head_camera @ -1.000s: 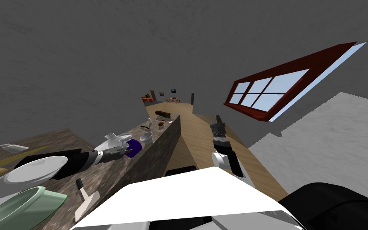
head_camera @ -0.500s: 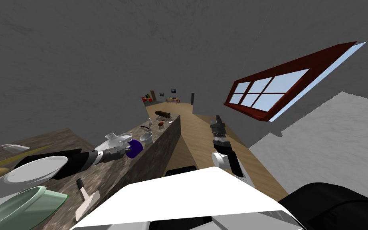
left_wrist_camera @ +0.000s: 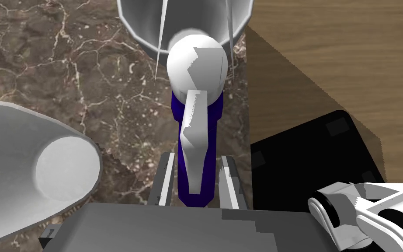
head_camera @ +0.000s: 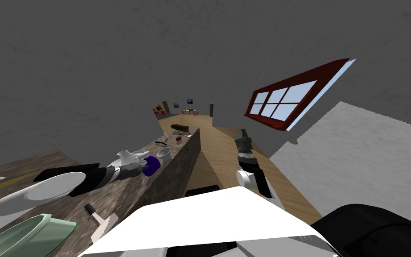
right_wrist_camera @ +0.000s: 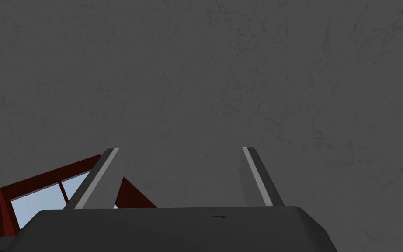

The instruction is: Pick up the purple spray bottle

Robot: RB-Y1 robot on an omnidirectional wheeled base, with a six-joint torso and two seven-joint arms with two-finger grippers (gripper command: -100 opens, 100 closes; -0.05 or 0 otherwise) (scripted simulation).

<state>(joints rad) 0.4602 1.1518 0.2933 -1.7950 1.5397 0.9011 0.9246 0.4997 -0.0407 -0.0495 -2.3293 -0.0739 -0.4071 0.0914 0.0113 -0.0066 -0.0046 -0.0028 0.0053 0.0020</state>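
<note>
The left arm reaches out over the brown, marble-patterned desk (left_wrist_camera: 87, 87), and the left gripper (head_camera: 146, 165) is at the purple spray bottle (left_wrist_camera: 195, 131), near the desk's edge on the side of the wooden floor (left_wrist_camera: 349, 57). In the left wrist view the bottle lies along the gripper. Its purple body sits down between the two fingers (left_wrist_camera: 166, 179), and its white trigger and round white head point away from the gripper's dark body. The fingers are on either side of the bottle, with a small gap to it, and they stop well short of the white head. Whether the bottle's base rests on the desk or is clear of it I cannot tell. Just beyond the spray head stands a light grey bowl (left_wrist_camera: 130, 22), close to the same edge of the desk. Beside the gripper, on the side away from the floor, is a white jug (head_camera: 128, 157) with its round mouth turned toward the wrist camera. Nearer the robot, the head view shows a pale green dish (head_camera: 30, 230) and a light utensil with a dark handle (head_camera: 95, 216), both on the desk. Farther along the desk are a small brown object (head_camera: 178, 138) and a dark, log-shaped one (head_camera: 180, 127). The right arm is held up over the floor, well apart from the desk. The right gripper (right_wrist_camera: 179, 151) has its fingers spread wide with nothing between them.
</note>
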